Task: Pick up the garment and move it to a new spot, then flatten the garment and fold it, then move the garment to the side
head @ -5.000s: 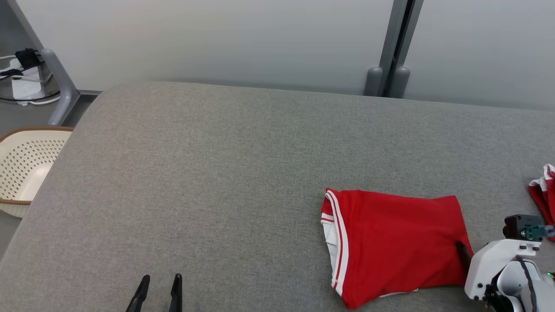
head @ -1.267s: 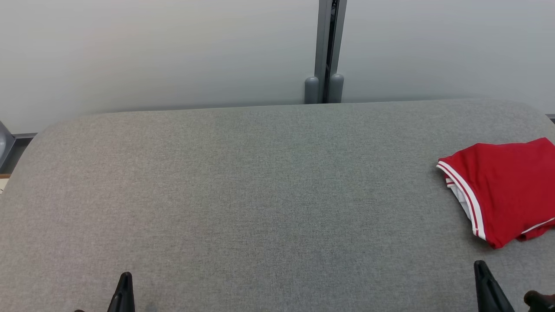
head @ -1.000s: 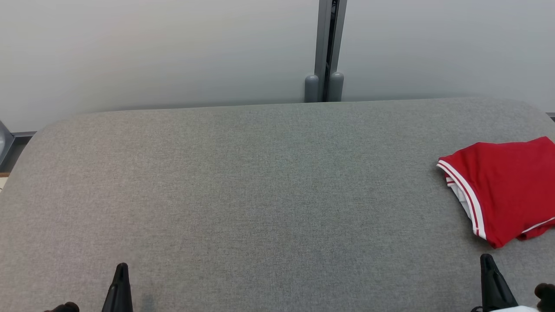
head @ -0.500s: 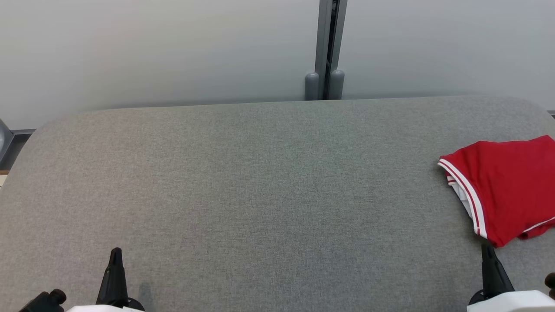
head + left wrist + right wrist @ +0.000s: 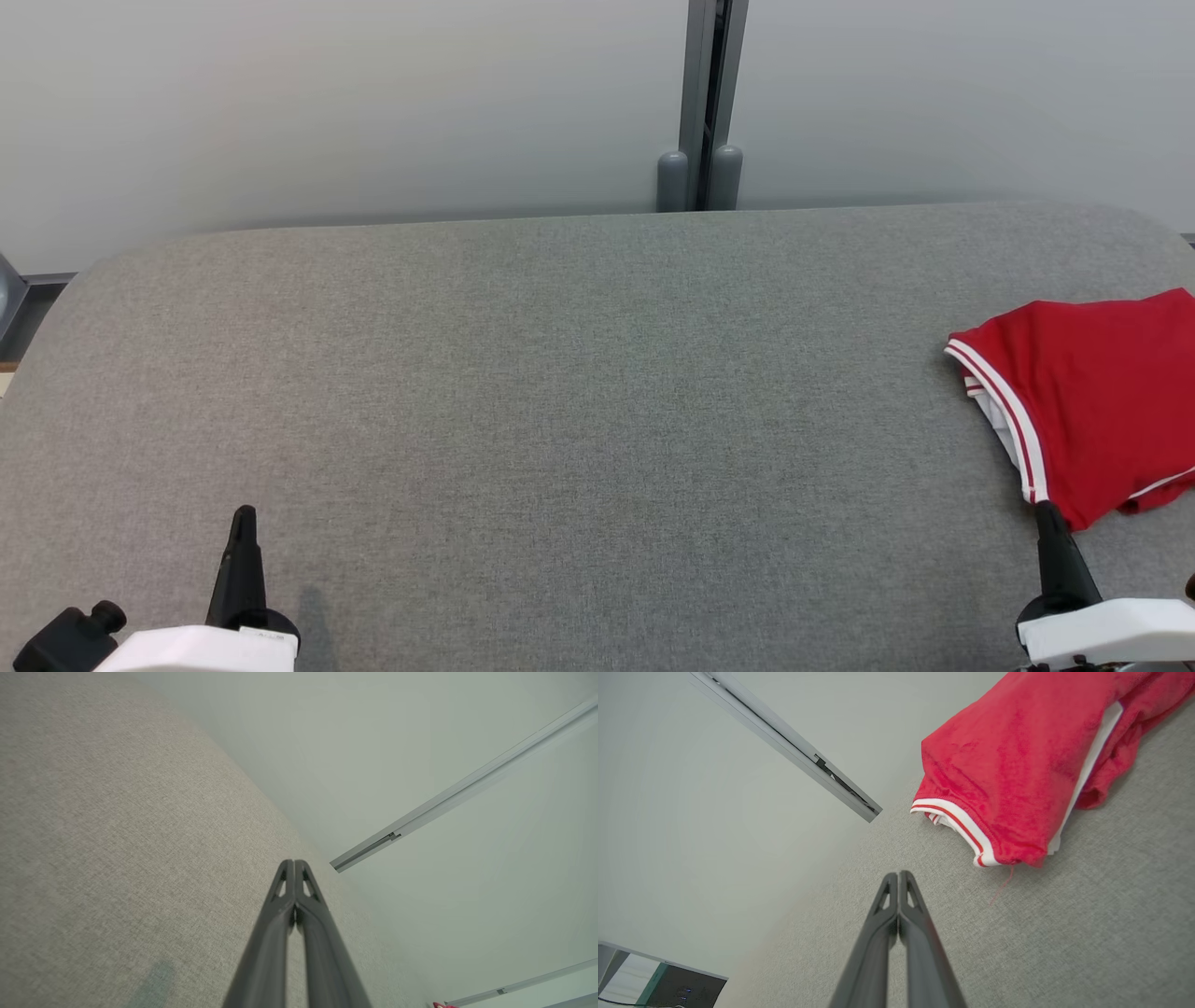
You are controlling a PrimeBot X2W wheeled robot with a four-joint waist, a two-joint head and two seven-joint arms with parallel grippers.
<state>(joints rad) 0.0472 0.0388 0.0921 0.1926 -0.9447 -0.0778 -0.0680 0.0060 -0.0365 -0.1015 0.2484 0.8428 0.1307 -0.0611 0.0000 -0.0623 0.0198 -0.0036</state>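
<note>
The red garment (image 5: 1088,401) lies by the right edge of the grey cloth-covered worktop (image 5: 560,401), folded into a compact stack, with its white-striped band facing the middle of the worktop. Part of it runs out of the head view on the right.

The left gripper (image 5: 245,519) hangs over the near left corner, its 2 fingers pressed together and holding nothing. The right gripper (image 5: 1045,511) is clenched and empty too. Its tip sits just beside the garment's near corner, and the right wrist view shows a strip of bare worktop between them.

The garment looks like light, soft knit: limp, not slippery, nothing to break. It would likely sag and fall open if lifted by 1 layer alone. The striped band (image 5: 957,823) is the thickest, firmest part, so a pinch there that catches every layer should hold best. With 2 grippers, taking both ends of that band would keep the fold together. The cloth cover probably clings to the fabric, so dragging could rumple the stack; lifting clear is safer. A loose thread (image 5: 1003,884) trails from the near corner and could snag.
</note>
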